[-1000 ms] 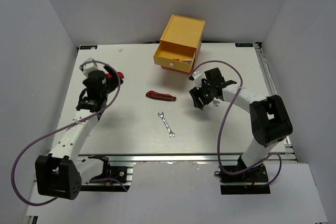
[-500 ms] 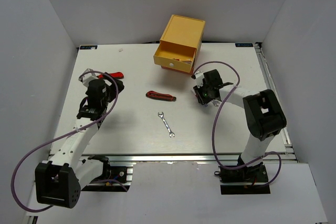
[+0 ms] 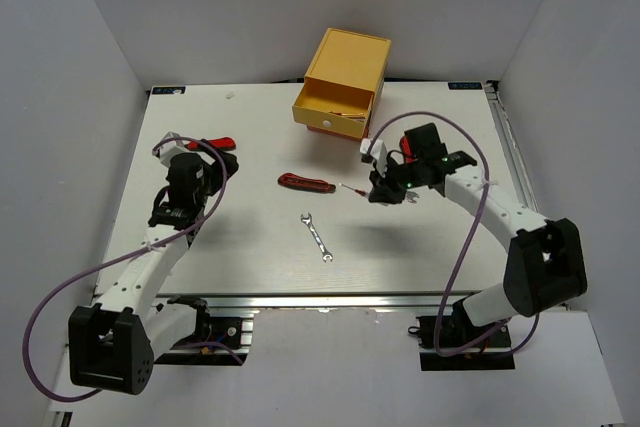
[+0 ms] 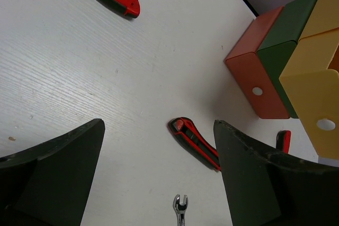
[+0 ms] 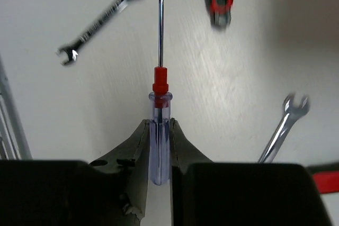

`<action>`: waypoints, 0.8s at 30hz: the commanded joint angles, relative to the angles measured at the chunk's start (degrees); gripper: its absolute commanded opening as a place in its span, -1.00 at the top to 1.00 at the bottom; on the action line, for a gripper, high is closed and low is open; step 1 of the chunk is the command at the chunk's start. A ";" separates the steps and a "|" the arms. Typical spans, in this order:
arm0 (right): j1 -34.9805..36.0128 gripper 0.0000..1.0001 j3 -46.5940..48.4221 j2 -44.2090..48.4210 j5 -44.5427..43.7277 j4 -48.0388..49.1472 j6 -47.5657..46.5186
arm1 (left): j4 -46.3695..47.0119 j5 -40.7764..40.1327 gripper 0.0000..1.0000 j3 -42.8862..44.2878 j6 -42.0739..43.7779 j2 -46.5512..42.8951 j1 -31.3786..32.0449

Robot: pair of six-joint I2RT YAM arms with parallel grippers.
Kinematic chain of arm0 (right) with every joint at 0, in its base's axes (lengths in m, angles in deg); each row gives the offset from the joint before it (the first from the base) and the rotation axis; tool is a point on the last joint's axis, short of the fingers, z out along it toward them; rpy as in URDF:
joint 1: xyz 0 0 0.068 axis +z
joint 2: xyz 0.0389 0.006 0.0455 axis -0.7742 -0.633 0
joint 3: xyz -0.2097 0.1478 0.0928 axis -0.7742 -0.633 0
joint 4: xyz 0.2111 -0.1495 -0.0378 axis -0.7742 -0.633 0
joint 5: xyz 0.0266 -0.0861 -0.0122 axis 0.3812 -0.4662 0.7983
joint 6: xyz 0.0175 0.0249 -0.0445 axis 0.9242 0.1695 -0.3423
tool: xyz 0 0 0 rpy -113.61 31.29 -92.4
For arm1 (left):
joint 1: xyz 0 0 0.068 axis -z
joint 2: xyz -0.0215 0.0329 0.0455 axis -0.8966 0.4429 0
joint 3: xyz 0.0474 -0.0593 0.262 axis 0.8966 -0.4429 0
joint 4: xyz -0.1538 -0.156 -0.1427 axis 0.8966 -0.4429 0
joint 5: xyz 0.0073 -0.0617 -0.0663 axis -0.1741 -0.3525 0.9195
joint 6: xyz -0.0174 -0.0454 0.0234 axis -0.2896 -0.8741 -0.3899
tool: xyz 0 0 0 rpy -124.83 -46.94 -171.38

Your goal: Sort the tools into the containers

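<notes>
With right gripper [image 5: 159, 126] clamped on clear-handled screwdriver [image 5: 160, 96], carry shaft level to open yellow drawer [image 3: 335, 125]; release only above cavity. Leave left gripper [image 4: 159, 152] spread, empty.

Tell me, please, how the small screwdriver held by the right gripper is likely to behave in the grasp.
The screwdriver is probably stiff and light: its thin shaft sticks straight out unsupported. The right gripper pinches only the smooth, round clear handle, so it may swivel or slip. Released on the table, it would likely roll.
</notes>
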 commanded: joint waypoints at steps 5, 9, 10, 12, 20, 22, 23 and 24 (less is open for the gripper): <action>0.33 1.00 21.74 -1.97 20.88 -2.94 0.87 | 2.60 1.73 -0.91 -0.21 0.01 0.41 -0.21; 0.42 1.00 30.97 -7.69 21.85 6.80 11.88 | 3.13 2.34 -0.91 -0.56 0.01 0.76 -0.21; 0.42 1.00 34.64 -8.92 22.03 8.06 13.46 | 3.13 2.43 -0.91 -0.56 0.01 0.68 -0.21; 0.33 1.00 38.88 -13.40 23.87 9.56 16.19 | 3.21 2.43 -0.91 -0.65 0.10 0.50 -0.21; 0.07 1.00 51.45 -23.87 21.16 13.25 17.70 | 3.12 2.61 -0.91 -2.13 0.01 -1.26 -0.21; -0.19 1.00 52.52 -24.66 20.98 13.95 18.31 | 2.95 2.43 -0.90 -2.58 -0.16 -2.13 -0.21; -0.28 1.00 53.04 -25.02 20.63 14.13 18.14 | 2.86 2.35 -0.90 -2.75 -0.16 -2.40 -0.21; -0.37 1.00 52.96 -25.19 20.28 14.31 17.87 | 2.78 2.26 -0.91 -2.84 -0.16 -2.57 -0.21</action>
